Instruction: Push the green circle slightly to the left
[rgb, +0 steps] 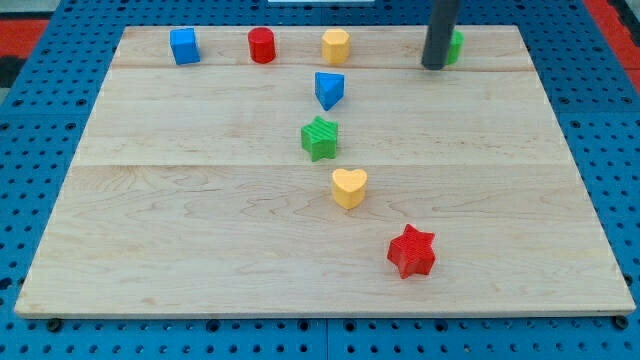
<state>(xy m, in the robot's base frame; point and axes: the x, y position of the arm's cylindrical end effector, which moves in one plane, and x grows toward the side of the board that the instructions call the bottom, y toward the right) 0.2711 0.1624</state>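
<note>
So my tip (435, 66) sits at the upper right, hiding most of the green circle block (456, 45). No pincer here, just a rod. Push looks barely started.

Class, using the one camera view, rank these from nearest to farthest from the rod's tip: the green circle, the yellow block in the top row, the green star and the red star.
From my tip:
1. Green circle, right beside it, mostly hidden behind the rod.
2. Yellow block, top row, to the view's left.
3. Green star, mid-board.
4. Red star, toward the view's bottom.
</note>
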